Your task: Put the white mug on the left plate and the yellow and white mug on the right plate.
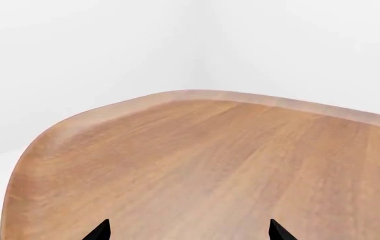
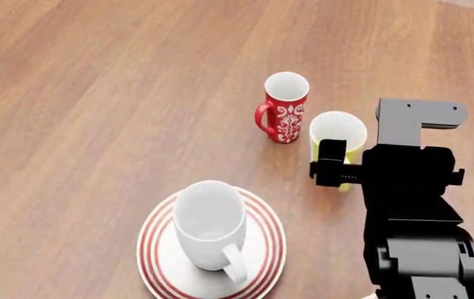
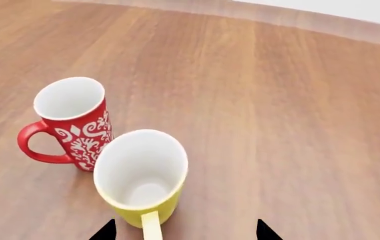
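Wooden bench [image 2: 95, 93]: the yellow and white mug [image 2: 337, 136] stands just right of the red floral mug [image 2: 285, 107], handle toward the right gripper [image 3: 184, 231], which sits released, straddling that handle.

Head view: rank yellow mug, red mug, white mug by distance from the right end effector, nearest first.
From the right end effector:
1. the yellow and white mug, right at its tips.
2. red mug, just beyond, toward the left.
3. the white mug, on the plate, nearer the robot, farthest left.
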